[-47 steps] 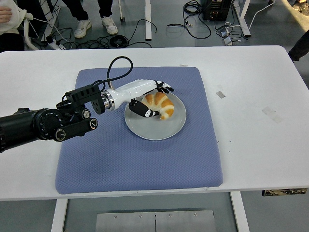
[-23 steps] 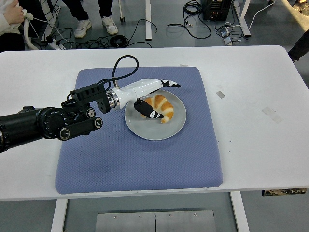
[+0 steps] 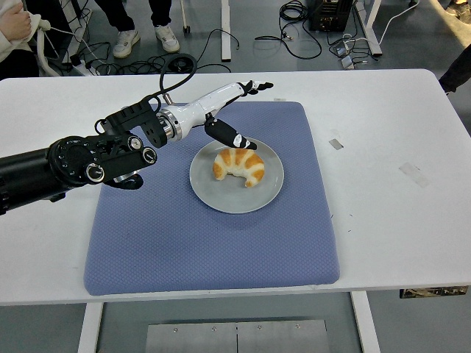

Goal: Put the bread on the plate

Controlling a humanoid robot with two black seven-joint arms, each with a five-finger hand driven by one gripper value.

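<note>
The bread (image 3: 238, 165) lies on the plate (image 3: 221, 195) at frame centre, nothing touching it. My left hand (image 3: 239, 110) hovers above its upper edge, fingers spread and empty. Placing looks done; next I draw clear toward the bench's left.

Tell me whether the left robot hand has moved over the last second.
Yes. The left robot hand has lifted off the croissant and drawn back toward the grey plate's far rim.

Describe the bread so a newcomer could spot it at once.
On the white table lies a blue mat, with a round grey plate on its far half. The bread rests on that plate: a golden, curved croissant, the only food there.
</note>
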